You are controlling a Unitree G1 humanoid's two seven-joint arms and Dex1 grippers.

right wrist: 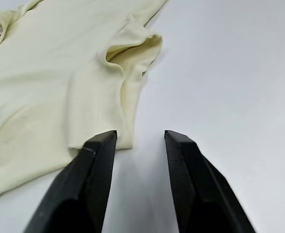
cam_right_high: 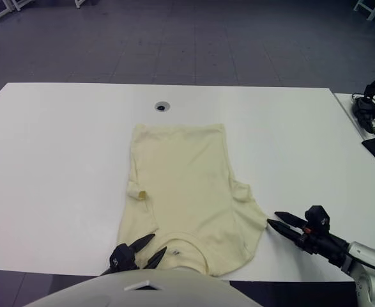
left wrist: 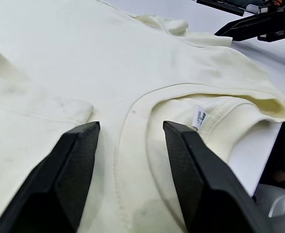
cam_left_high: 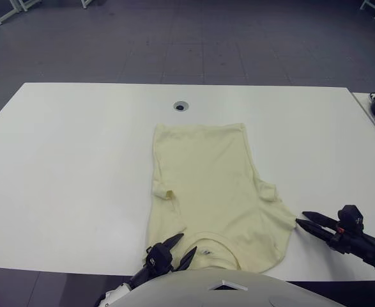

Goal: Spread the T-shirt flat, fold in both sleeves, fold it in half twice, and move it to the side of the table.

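Head stereo pair looking down over the table [cam_left_high: 59, 166], both wrist cameras close on T-shirt [left wrist: 108, 58]

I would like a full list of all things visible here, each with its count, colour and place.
T-shirt: one, pale yellow, middle of the table, collar at the near edge, sleeves bunched.
Table: one, white, under the T-shirt.
Round hole: one, grey, in the table beyond the hem.
Black items: a few, black, far right, beyond the table's end.
Floor: grey tiles, behind the table.
Left claw: one, black, open, at the collar.
Right claw: one, black, open, at the right sleeve's edge.
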